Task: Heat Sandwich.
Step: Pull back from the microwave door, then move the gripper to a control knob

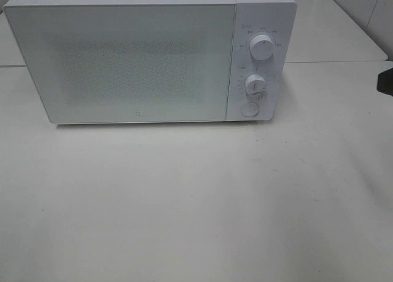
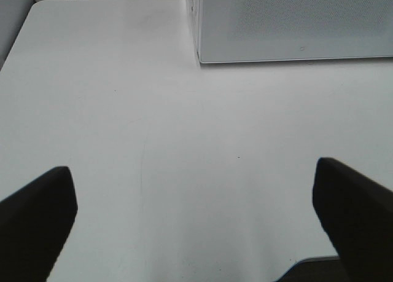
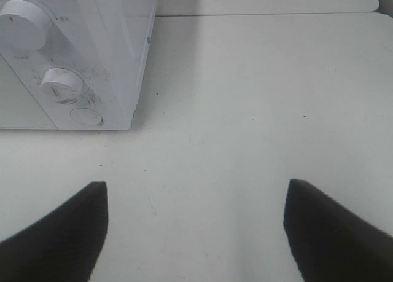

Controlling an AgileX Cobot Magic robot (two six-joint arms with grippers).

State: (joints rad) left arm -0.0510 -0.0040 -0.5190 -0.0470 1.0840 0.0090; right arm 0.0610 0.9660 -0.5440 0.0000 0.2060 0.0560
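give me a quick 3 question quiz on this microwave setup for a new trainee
1. True or false: the door of the microwave is shut.
2. Multiple choice: what does the microwave's control panel carry?
A) a number keypad
B) an upper knob, a lower knob and a round button
C) a single knob only
3. Short answer: what do the left end effector and the right end effector hold?

Key
1. True.
2. B.
3. Nothing; both stand open above the table.
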